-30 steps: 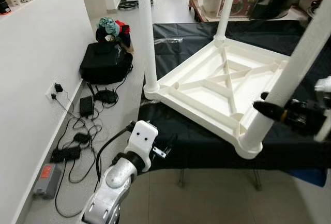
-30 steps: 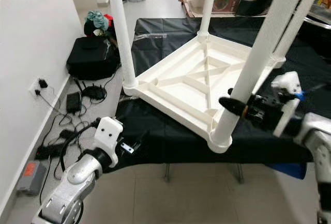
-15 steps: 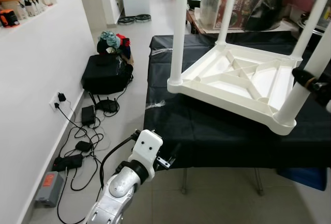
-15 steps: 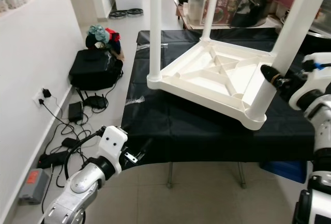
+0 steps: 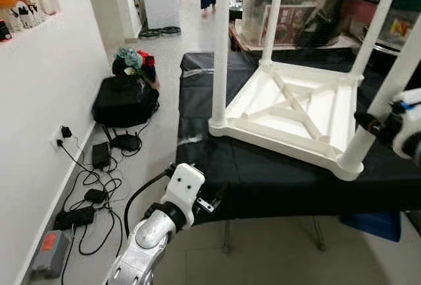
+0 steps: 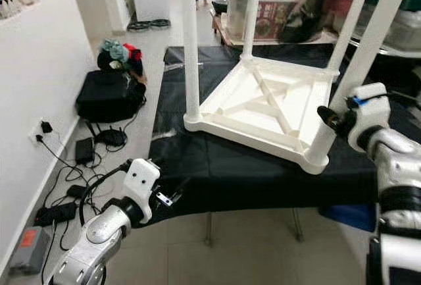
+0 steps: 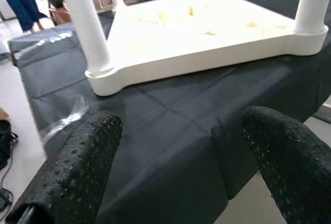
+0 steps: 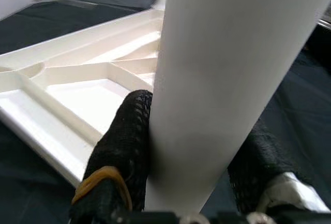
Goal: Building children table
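My left gripper (image 7: 176, 151) hangs low off the near edge of the black-covered table (image 5: 263, 180), fingers (image 7: 77, 167) spread wide, nothing held; it sits about where it did a second ago. My right gripper (image 6: 329, 119) is clamped around the near-right leg (image 6: 365, 54) of the upturned white children table (image 5: 289, 114), one black finger (image 8: 124, 151) pressed on each side of the leg. The children table lies top-down on the black cloth, four legs up. Versus a second ago it sits flatter and further from the near edge, though the camera shifted too. Beyond, on the floor to the left: black bag (image 5: 125, 101), cables (image 5: 92, 186), storage boxes (image 5: 296, 8) behind.
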Motion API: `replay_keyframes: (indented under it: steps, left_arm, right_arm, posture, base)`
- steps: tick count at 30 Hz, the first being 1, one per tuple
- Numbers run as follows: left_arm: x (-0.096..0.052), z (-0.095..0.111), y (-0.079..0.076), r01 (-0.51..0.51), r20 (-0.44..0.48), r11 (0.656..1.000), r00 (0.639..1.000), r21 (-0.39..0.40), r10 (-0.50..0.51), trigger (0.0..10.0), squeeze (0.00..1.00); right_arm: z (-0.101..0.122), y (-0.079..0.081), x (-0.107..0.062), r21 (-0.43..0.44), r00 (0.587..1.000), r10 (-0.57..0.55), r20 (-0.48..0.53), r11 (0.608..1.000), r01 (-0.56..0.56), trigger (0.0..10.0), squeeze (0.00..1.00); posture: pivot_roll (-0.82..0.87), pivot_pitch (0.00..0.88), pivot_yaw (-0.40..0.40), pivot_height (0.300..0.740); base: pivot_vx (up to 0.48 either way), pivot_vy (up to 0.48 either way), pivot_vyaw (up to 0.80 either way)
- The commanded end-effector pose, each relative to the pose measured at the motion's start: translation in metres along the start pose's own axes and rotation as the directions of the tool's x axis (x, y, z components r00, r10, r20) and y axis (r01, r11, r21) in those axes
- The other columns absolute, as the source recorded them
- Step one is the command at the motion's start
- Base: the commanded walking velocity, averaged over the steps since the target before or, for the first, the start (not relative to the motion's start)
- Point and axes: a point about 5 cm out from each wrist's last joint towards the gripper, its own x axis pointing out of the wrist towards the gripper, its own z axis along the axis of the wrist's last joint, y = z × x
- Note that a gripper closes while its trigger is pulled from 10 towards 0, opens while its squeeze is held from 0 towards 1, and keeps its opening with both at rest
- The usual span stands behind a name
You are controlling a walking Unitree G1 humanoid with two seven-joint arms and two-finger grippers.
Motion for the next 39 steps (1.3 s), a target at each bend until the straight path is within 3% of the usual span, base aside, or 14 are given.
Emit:
replay_keyframes:
  steps: [1,3,5,13,14,16,20,21,27,30,33,36,37,39]
  left_arm:
    - [-0.002,-0.001,0.001,-0.002,-0.016,1.000,1.000,0.009,0.002,10.0,0.00]
    - [-0.002,-0.003,0.000,0.000,-0.029,1.000,1.000,0.011,0.000,10.0,0.00]
    - [-0.005,-0.011,0.001,0.008,-0.094,1.000,0.996,0.010,-0.007,10.0,0.00]
    - [-0.011,-0.023,0.008,0.049,-0.146,0.998,0.988,0.049,-0.041,10.0,0.00]
    - [-0.011,-0.023,0.007,0.057,-0.149,0.997,0.988,0.059,-0.048,10.0,0.00]
    - [-0.011,-0.023,0.007,0.057,-0.149,0.997,0.988,0.059,-0.048,10.0,0.00]
    - [-0.011,-0.022,0.006,0.076,-0.150,0.993,0.987,0.086,-0.063,10.0,0.00]
    - [-0.011,-0.022,0.007,0.072,-0.153,0.993,0.987,0.096,-0.057,10.0,0.00]
    - [-0.011,-0.021,0.008,0.070,-0.153,0.992,0.987,0.102,-0.054,10.0,0.00]
    - [-0.011,-0.021,0.009,0.072,-0.156,0.991,0.986,0.117,-0.054,10.0,0.00]
    - [-0.011,-0.021,0.009,0.075,-0.156,0.990,0.986,0.120,-0.055,10.0,0.00]
    - [-0.011,-0.022,0.009,0.082,-0.159,0.990,0.985,0.119,-0.062,10.0,0.00]
    - [-0.011,-0.022,0.009,0.082,-0.159,0.990,0.985,0.119,-0.062,10.0,0.00]
    - [-0.011,-0.022,0.009,0.070,-0.153,0.993,0.987,0.092,-0.055,10.0,0.00]
  right_arm:
    - [-0.031,-0.016,-0.009,-0.195,0.971,-0.186,-0.153,0.969,0.154,10.0,0.00]
    - [-0.024,-0.022,-0.010,-0.148,0.968,-0.217,-0.125,0.969,0.198,10.0,0.00]
    - [-0.020,-0.030,-0.013,-0.004,0.968,-0.224,-0.111,0.974,0.225,10.0,0.00]
    - [-0.040,-0.003,-0.008,-0.031,0.989,-0.039,-0.144,0.999,0.035,10.0,0.00]
    - [-0.042,-0.001,-0.006,-0.026,0.987,-0.055,-0.150,0.998,0.051,10.0,1.00]
    - [-0.042,-0.001,-0.006,-0.026,0.987,-0.055,-0.150,0.998,0.051,10.0,1.00]
    - [-0.018,-0.007,0.000,-0.011,0.964,-0.264,0.009,0.964,0.264,10.0,1.00]
    - [-0.012,-0.009,-0.001,-0.002,0.950,-0.310,0.045,0.951,0.310,10.0,0.00]
    - [-0.001,-0.004,-0.003,0.051,0.926,-0.347,0.149,0.938,0.344,10.0,0.00]
    - [0.004,0.030,-0.005,0.189,0.924,-0.275,0.265,0.955,0.230,10.0,0.00]
    - [0.003,0.037,-0.006,0.201,0.928,-0.251,0.275,0.959,0.200,10.0,0.00]
    - [-0.011,0.063,-0.010,0.220,0.952,-0.167,0.258,0.969,0.111,10.0,0.00]
    - [-0.011,0.063,-0.010,0.220,0.952,-0.167,0.258,0.969,0.111,10.0,0.00]
    - [-0.030,0.103,-0.024,0.228,0.968,-0.039,0.249,0.973,-0.019,10.0,0.00]
  posture:
    - [0.08,0.038,-0.019,0.740]
    - [0.08,0.041,-0.023,0.740]
    - [0.08,0.043,-0.022,0.740]
    - [0.08,0.054,-0.020,0.740]
    - [0.08,0.058,-0.016,0.740]
    - [0.08,0.058,-0.016,0.740]
    - [0.08,0.063,-0.019,0.740]
    - [0.07,0.064,-0.015,0.740]
    - [0.07,0.066,-0.013,0.740]
    - [0.08,0.066,-0.015,0.740]
    - [0.08,0.066,-0.015,0.740]
    - [0.07,0.060,-0.010,0.740]
    - [0.07,0.060,-0.010,0.740]
    - [0.07,0.057,-0.007,0.740]
  base:
    - [0.000,0.000,0.00]
    - [0.000,0.000,0.00]
    - [0.000,0.000,0.00]
    - [0.000,0.000,0.00]
    - [0.000,0.000,0.00]
    - [0.000,0.000,0.00]
    - [0.000,0.000,0.00]
    - [0.000,0.000,0.00]
    - [0.000,-0.099,0.00]
    - [0.247,-0.409,0.00]
    - [0.244,-0.409,0.00]
    - [0.254,-0.406,0.00]
    - [0.259,-0.401,0.00]
    - [0.353,-0.311,0.00]
